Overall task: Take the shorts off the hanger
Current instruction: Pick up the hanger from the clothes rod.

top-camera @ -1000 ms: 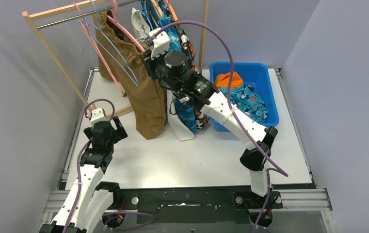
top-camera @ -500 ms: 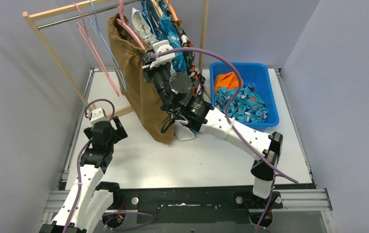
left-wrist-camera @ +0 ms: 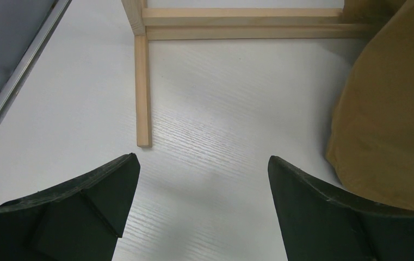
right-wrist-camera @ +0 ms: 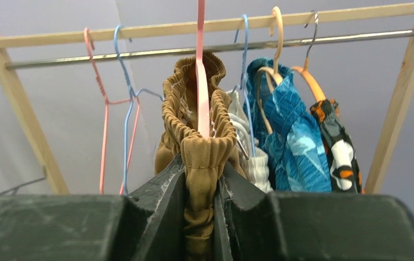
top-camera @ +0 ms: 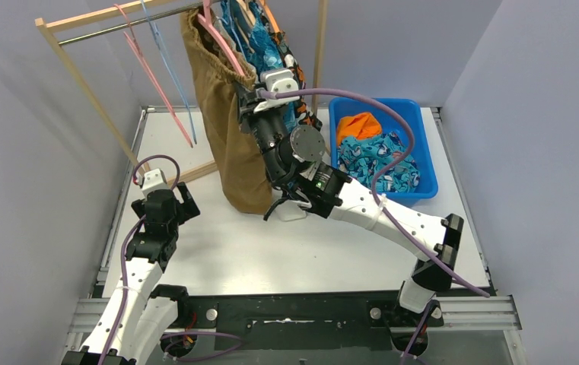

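The plain brown shorts (top-camera: 229, 137) hang from a pink hanger (right-wrist-camera: 201, 70) lifted off the rack's metal rail (right-wrist-camera: 139, 53). My right gripper (top-camera: 252, 95) is shut on their gathered waistband (right-wrist-camera: 202, 157). Behind them on the rail hang white shorts (right-wrist-camera: 251, 163), blue patterned shorts (right-wrist-camera: 294, 141) and camouflage shorts (right-wrist-camera: 338, 149). Orange shorts (top-camera: 358, 124) and teal shark-print shorts (top-camera: 381, 161) lie in the blue bin (top-camera: 423, 144). My left gripper (left-wrist-camera: 202, 185) is open and empty, low over the table left of the brown shorts' hem (left-wrist-camera: 389, 136).
Two bare hangers, pink (top-camera: 145, 68) and blue (top-camera: 168, 68), hang at the rail's left. The rack's wooden frame has a slanted left post (top-camera: 88, 95), a right post (top-camera: 319, 53) and a foot on the table (left-wrist-camera: 142, 89). Grey walls close in both sides.
My right arm has moved right with the brown waistband in its grip, lifting the brown shorts and their pink hanger off the rail. The left arm has not moved.
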